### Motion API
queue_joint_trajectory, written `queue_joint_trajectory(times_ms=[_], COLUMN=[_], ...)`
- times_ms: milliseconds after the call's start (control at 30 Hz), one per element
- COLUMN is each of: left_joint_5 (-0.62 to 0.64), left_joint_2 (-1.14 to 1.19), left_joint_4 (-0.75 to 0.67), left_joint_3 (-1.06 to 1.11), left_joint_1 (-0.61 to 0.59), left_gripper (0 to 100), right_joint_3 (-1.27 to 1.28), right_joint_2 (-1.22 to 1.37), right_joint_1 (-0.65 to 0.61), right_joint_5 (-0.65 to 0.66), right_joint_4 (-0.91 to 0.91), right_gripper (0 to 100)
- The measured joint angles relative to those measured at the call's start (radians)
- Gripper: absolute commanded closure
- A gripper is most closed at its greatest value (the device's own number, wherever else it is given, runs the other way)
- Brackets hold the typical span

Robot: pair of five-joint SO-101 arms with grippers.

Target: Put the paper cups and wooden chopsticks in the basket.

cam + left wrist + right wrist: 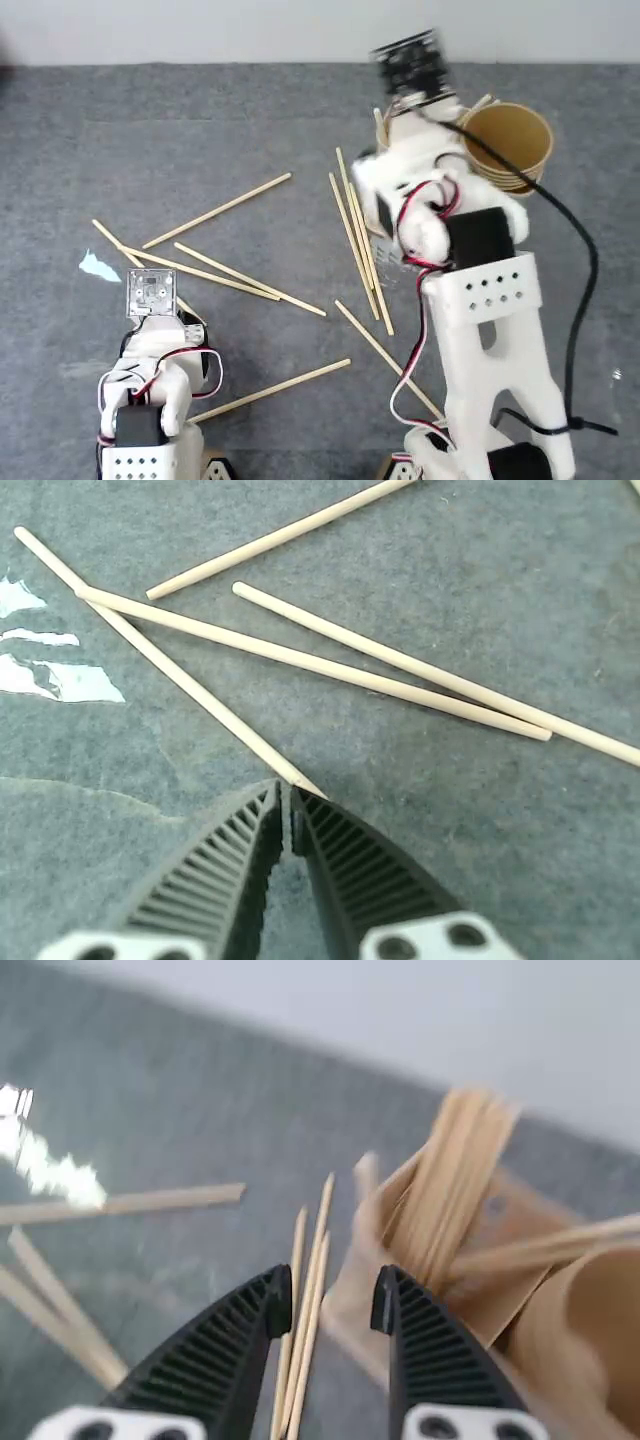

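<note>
The left arm (150, 400) sits in the lower left of the high view. It is folded up short, close to its base, and its wrist points up the frame. The left gripper (290, 798) has its two dark ribbed fingers (230, 865) pressed together at the tips. The right arm (485, 300) is on the right side and stretches long toward the upper right. The right gripper (330, 1295) has a medium gap between its tips.

Basket (490, 1290) blurred, partly cut off
</note>
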Motion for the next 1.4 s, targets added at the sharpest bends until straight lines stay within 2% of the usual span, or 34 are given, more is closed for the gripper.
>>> queue_joint_trajectory(times_ms=[333, 467, 833, 1167, 1300, 1400], left_joint_5=[0.000, 0.000, 0.000, 0.000, 0.000, 0.000], left_joint_2=[0.000, 0.000, 0.000, 0.000, 0.000, 0.000], left_joint_4=[0.000, 0.000, 0.000, 0.000, 0.000, 0.000], left_joint_3=[0.000, 0.000, 0.000, 0.000, 0.000, 0.000], left_joint_1=[0.000, 0.000, 0.000, 0.000, 0.000, 0.000], left_gripper=[98, 98, 98, 98, 98, 98], right_joint_3=[0.000, 0.074, 0.430, 0.448, 0.442, 0.431], right_joint_2=[0.140, 0.206, 0.316, 0.546, 0.583, 0.595], right_joint_1=[-0.097, -0.135, -0.219, -0.186, -0.160, -0.143], right_joint_5=[0.000, 0.000, 0.031, 0.077, 0.084, 0.115], right_joint_4=[0.299, 0.318, 0.002, -0.163, -0.181, -0.187], right_gripper=[86.5, 86.5, 86.5, 86.9, 99.8, 99.1])
